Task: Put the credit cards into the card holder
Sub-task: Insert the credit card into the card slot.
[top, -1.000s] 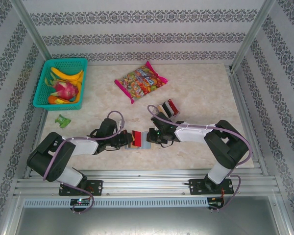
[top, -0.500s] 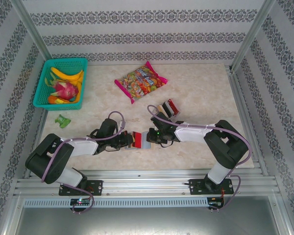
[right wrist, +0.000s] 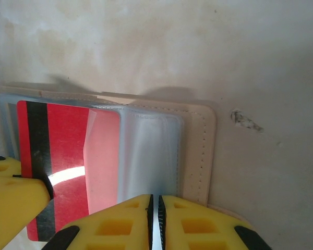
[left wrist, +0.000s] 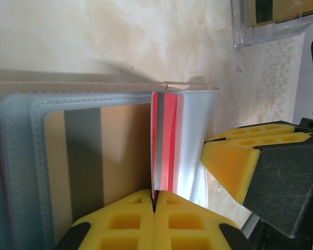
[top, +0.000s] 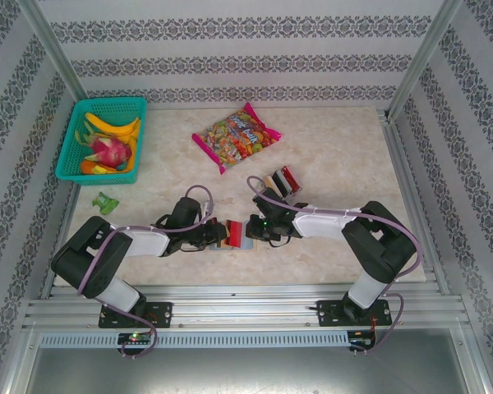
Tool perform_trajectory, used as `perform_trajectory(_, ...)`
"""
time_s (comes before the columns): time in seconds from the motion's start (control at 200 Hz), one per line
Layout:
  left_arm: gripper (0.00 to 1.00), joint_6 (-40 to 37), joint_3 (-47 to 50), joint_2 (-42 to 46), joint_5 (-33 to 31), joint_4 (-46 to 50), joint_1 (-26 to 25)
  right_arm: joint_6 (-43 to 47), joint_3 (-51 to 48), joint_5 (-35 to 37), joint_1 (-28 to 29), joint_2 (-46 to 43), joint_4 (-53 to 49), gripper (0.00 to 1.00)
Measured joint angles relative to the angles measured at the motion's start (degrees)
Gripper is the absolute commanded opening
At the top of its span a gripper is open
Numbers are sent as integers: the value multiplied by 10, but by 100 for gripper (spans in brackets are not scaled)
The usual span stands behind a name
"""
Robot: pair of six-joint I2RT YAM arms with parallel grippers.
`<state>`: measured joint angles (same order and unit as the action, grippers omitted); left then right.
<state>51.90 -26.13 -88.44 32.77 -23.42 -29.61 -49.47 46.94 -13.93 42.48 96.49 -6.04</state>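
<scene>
Edgewise red card (left wrist: pixel 167 140), left wrist | face-on in card holder (right wrist: pixel 199 151), right wrist

Our left arm (top: pixel 140 243) and right arm (top: pixel 329 220) stretch low and bend in toward each other, tips almost meeting at the near middle. Our left gripper (left wrist: pixel 154 200) pinches the red card (left wrist: pixel 164 140) by its edge. Our right gripper (right wrist: pixel 154 203) squeezes the card holder (right wrist: pixel 198 151) by its clear pocket.
</scene>
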Motion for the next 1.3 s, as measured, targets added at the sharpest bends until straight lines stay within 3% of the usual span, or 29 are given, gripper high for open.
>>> perform_trajectory(0.42,26,-17,-24,5,-4,39,-11,4,1,8,-4,-12,-16,23)
perform_trajectory(0.535,26,-29,-31,22,-18,78,-12,6,1,18,-11,-24,-36,24)
perform_trajectory(0.804,13,-48,-53,18,-24,116,-20,14,1,26,-15,-25,-51,23)
perform_trajectory(1.299,17,-67,-114,-41,-24,155,-53,15,-3,21,-19,-15,-42,18)
